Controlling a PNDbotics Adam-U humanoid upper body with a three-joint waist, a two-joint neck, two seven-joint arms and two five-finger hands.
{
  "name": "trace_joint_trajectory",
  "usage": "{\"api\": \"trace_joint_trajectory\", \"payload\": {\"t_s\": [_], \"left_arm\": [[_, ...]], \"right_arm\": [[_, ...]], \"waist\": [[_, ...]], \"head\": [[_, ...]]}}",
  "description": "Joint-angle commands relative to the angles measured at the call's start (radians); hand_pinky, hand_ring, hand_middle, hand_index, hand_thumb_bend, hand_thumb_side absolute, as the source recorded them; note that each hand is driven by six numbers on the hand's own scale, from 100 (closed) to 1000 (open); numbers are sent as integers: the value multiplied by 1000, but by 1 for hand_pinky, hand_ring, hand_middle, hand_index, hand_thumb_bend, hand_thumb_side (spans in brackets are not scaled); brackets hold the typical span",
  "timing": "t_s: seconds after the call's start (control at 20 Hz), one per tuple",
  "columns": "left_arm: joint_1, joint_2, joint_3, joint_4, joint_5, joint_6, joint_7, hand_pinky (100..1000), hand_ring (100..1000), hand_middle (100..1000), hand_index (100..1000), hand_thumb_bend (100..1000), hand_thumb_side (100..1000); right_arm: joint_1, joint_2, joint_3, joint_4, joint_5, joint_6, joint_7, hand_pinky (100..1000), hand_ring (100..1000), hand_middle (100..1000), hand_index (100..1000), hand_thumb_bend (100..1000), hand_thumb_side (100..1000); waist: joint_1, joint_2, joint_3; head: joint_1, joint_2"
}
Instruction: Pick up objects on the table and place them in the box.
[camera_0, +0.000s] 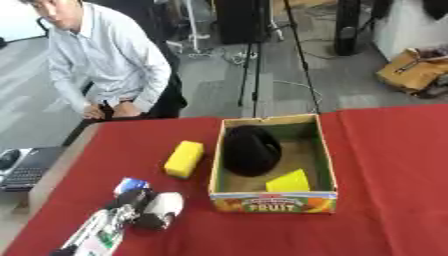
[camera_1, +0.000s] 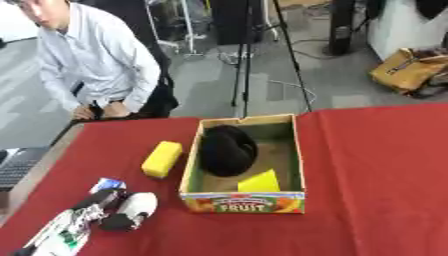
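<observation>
Left robot hand (camera_0: 144, 207) sits at about 7 o'clock on the table (camera_0: 385, 165), arm coming in from the lower left corner. Fingers look curled round a white object (camera_0: 168, 204). The hold itself is blurred, so I can't confirm whether it's lifted or still resting on the cloth. Right robot hand is in neither view.

Just beyond the hand, at its 11 o'clock, lies a small blue-and-white item (camera_0: 130, 185), touching or nearly touching the fingers. Can't tell which, or what it is.

Further out at 1 o'clock from the hand: a yellow block (camera_0: 185, 159), lying on the red cloth just left of the box (camera_0: 325, 150), apart from the box wall.

The box is at table centre, with a "FRUIT" print on its near wall. Inside are a black rounded thing (camera_0: 251, 150) toward the far left and a yellow piece (camera_0: 289, 182) against the near wall.

Progress, my read:
- Done: two objects in the box.
- In hand: the white object, grasp probably under way.
- Left: the white object, the blue-and-white item and the yellow block, so three to go.
- Roughly the halfway mark, or a little under.

The table from 12 to 5 o'clock shows nothing else to pick.
</observation>
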Motion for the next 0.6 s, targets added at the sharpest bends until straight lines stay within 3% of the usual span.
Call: {"api": "trace_joint_trajectory", "payload": {"t_s": [0.05,0.6], "left_arm": [[-10,35,8,-34,-2,3,-7,1000,829,835,682,221,408],[-16,41,6,-44,-46,6,-20,1000,829,831,688,232,406]], "right_arm": [[-9,-7,-6,-22,-4,-20,-19,734,693,576,564,100,935],[-9,-6,-4,-22,-5,-21,-19,734,694,576,563,100,934]], "waist": [[-3,-16,3],[-1,-17,5]], "head": [[3,-2],[5,-7]]}}
